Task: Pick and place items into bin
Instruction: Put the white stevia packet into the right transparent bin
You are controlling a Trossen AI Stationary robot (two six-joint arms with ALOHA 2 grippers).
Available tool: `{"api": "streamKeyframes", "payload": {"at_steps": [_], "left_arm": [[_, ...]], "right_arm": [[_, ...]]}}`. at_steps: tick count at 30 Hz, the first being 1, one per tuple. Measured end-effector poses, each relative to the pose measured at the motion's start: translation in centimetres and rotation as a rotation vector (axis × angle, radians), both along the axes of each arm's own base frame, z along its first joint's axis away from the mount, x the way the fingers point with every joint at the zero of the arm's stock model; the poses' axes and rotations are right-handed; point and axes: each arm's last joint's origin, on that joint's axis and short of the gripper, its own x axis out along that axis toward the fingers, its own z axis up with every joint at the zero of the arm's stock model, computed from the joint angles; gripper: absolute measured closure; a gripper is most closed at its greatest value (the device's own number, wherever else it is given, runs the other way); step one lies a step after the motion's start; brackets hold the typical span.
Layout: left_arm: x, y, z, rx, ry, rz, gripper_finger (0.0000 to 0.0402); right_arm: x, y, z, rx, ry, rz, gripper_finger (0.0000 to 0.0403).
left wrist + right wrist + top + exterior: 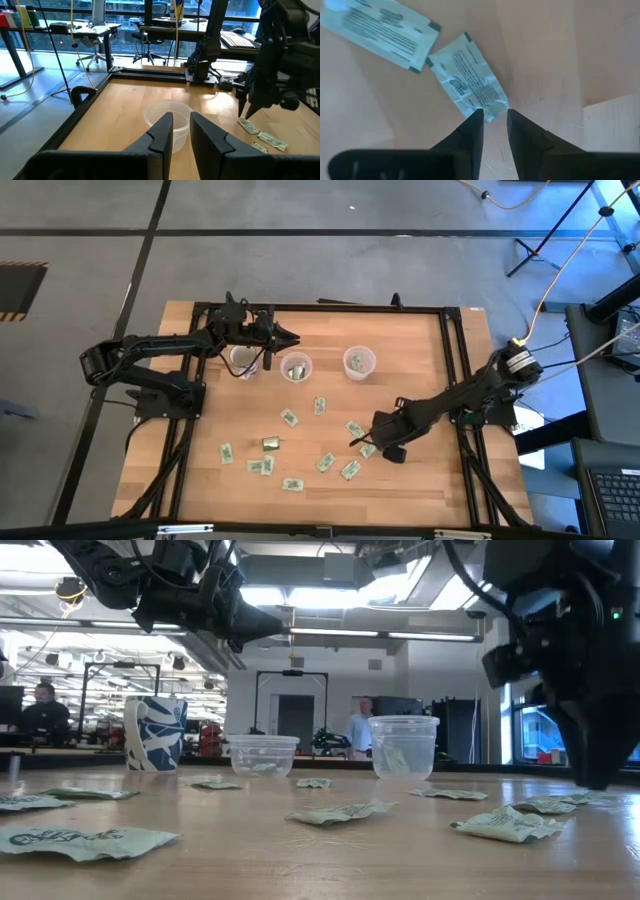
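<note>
Small pale-green-and-white packets lie flat and scattered over the near half of the wooden table, with an olive-gold one among them. My right gripper is down among the right-hand packets, part open over one packet. My left gripper hovers open above the far row of cups, near the middle clear cup, and holds nothing. In the left wrist view a clear cup stands just beyond its fingers. My right gripper is over the packet's narrow end, which shows between the two fingertips. The fingers come from above, pointing down at the table. The remainder of the packet lies flat on the wood, stretching away from the fingertips.
A blue-and-white mug and two clear cups stand in a row at the far side; the cups hold packets. A second packet lies close to the one under my right gripper. A black frame edges the table. People show in the room behind.
</note>
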Motion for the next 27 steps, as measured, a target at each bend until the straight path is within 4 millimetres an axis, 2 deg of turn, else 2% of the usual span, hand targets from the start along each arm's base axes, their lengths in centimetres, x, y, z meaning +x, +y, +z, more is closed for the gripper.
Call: {"api": "streamKeyframes", "payload": {"at_steps": [8,17,27], "left_arm": [[0.0,0.0,0.0,0.000,0.000,0.000,0.0341],[0.0,0.0,0.0,0.000,0.000,0.000,0.0341],[0.0,0.0,0.0,0.000,0.000,0.000,0.0341]], "right_arm": [[0.3,0.1,-1.3,-0.016,0.047,0.023,0.0315],[0.5,-0.3,-1.4,0.010,0.058,0.015,0.0320],[0.8,-1.1,-1.5,0.031,0.074,-0.002,0.0396]]}}
